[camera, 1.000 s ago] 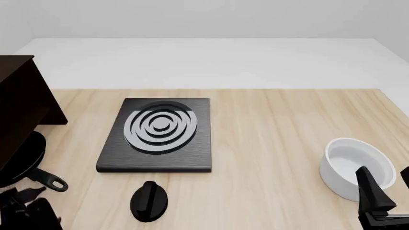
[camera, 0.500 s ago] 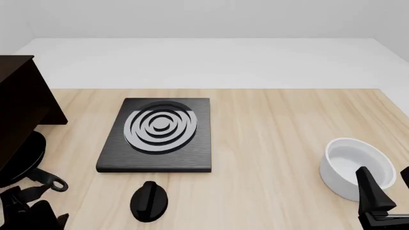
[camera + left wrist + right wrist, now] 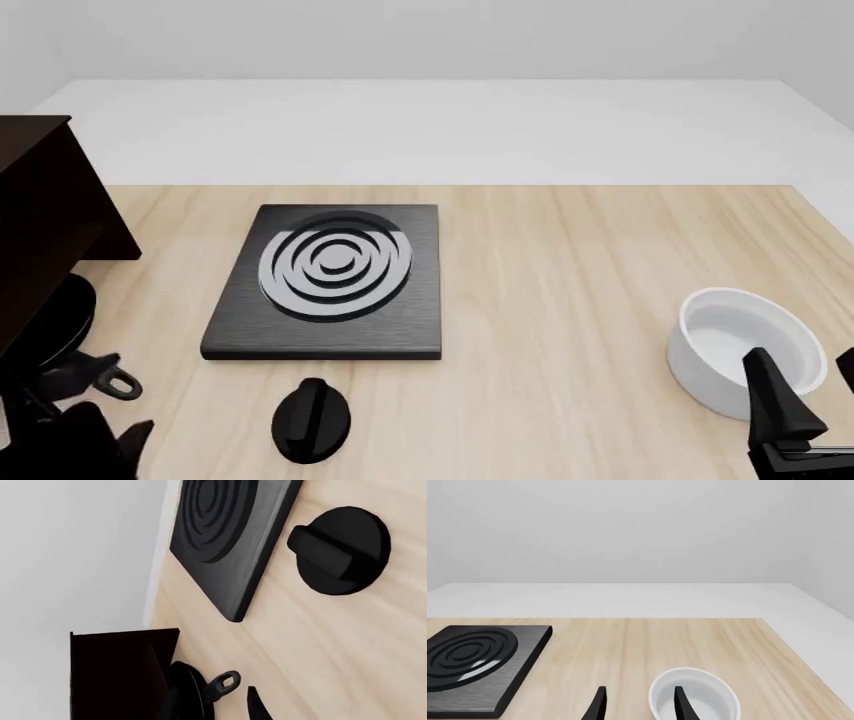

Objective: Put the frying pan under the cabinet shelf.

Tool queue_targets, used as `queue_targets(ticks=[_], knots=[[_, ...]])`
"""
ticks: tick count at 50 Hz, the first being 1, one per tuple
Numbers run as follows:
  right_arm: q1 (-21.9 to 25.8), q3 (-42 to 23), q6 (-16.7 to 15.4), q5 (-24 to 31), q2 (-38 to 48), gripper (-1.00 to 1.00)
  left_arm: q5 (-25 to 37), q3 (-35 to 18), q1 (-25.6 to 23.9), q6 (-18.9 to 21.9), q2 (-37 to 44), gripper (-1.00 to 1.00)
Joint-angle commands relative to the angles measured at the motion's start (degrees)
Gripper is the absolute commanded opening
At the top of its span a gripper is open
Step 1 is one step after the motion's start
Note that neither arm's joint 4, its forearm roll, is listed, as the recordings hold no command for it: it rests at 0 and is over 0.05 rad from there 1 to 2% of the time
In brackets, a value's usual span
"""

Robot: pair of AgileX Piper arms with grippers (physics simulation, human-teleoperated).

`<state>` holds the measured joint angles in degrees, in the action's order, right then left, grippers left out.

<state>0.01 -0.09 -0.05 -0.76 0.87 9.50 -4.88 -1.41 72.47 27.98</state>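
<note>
The frying pan (image 3: 64,318) lies at the table's left edge, its round body mostly tucked beneath the dark cabinet shelf (image 3: 40,215). Its short handle (image 3: 104,380) with an end ring sticks out toward me. In the left wrist view the pan (image 3: 190,692) shows edge-on beside the cabinet shelf (image 3: 120,675). My left gripper (image 3: 80,432) is open, just in front of the handle and not touching it; both fingertips show. My right gripper (image 3: 639,707) is open at the near right, holding nothing.
A flat black slab with grey rings (image 3: 334,278) lies mid-table. A black round knob (image 3: 311,418) sits in front of it. A white bowl (image 3: 741,345) stands just ahead of my right gripper, near the table's right edge.
My left gripper has shifted slightly to the right at the near left corner, free of the handle. The pan has barely moved. The right arm is still.
</note>
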Motion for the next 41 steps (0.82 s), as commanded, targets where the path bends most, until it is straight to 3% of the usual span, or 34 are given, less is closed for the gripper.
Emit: queue_targets(ticks=[1, 7, 26, 41], knots=[[0.0, 0.0, 0.0, 0.0, 0.0, 1.00, -0.7, -1.1, -3.3, -1.1, 0.6, 1.00], [0.0, 0.0, 0.0, 0.0, 0.0, 1.00, -0.7, -2.8, -7.6, -3.9, 2.0, 1.00], [0.0, 0.0, 0.0, 0.0, 0.0, 1.00, -2.1, -4.5, -14.6, -7.6, 5.8, 1.00], [0.0, 0.0, 0.0, 0.0, 0.0, 1.00, -4.1, -4.4, -18.0, -7.2, 8.0, 1.00]])
